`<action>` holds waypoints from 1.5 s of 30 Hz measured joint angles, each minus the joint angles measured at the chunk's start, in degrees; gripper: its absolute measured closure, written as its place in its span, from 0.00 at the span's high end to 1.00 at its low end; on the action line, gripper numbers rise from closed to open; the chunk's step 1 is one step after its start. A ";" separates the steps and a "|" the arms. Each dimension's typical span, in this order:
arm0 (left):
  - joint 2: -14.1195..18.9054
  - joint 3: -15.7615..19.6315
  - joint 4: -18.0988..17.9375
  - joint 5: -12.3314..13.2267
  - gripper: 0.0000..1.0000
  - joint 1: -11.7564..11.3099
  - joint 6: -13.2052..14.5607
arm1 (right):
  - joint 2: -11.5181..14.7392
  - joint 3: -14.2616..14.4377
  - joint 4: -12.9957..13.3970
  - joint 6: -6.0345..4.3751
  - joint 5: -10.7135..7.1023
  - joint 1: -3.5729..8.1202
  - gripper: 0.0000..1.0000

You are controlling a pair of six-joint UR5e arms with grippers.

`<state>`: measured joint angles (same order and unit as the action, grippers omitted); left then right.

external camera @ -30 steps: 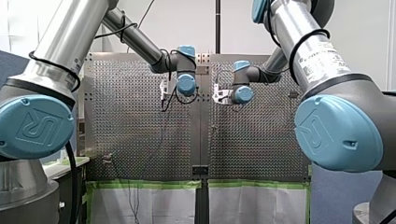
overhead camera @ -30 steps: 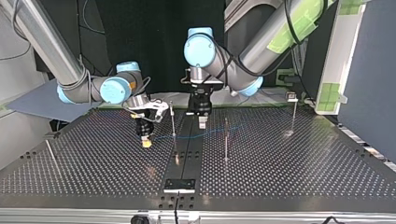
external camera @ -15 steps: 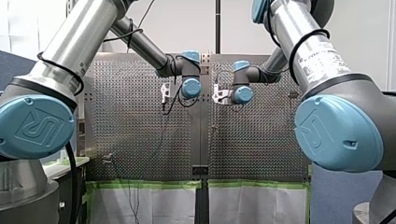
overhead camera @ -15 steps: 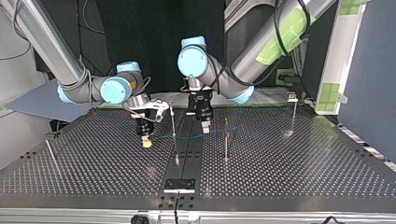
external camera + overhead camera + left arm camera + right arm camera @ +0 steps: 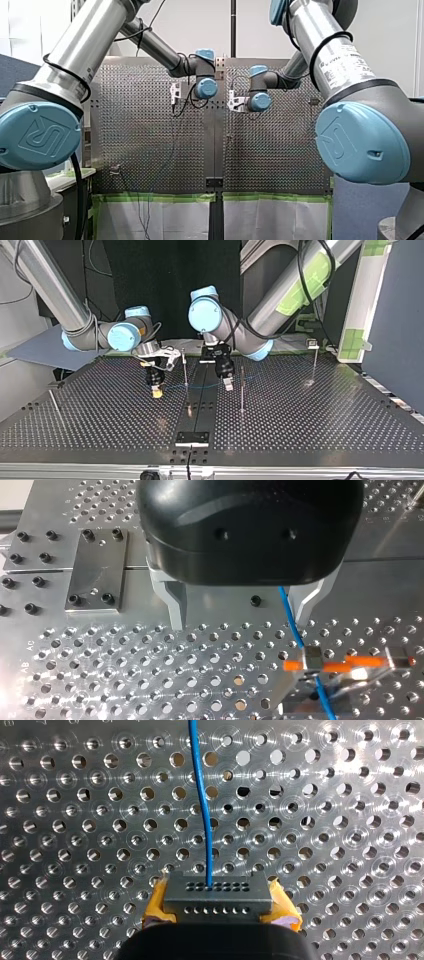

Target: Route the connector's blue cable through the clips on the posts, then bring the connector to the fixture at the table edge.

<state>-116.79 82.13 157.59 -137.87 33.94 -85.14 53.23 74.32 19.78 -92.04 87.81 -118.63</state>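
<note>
Right gripper [image 5: 217, 907]: yellow-padded fingers [image 5: 158, 902] clamp the grey rectangular connector [image 5: 217, 892].
Left gripper [image 5: 239, 623]: metal fingers [image 5: 175, 605] spread; thin blue cable [image 5: 290, 615] passes between.

Right wrist view: the black housing of my right jaws covers the part of the connector [image 5: 217, 895] nearest it. The blue cable [image 5: 202, 805] leaves frame ahead. Left wrist view: my left jaws' housing hides the cable's far run. Top view: cable too faint to confirm it is held on the post [image 5: 242, 390].
</note>
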 joint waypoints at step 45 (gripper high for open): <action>-1.55 -0.06 -0.65 5.04 0.00 -1.45 -1.56 | 0.00 0.00 -0.45 0.12 -0.26 -0.17 0.00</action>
<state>-118.34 82.07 156.93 -132.83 32.49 -86.70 53.23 74.33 19.33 -91.92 87.55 -118.80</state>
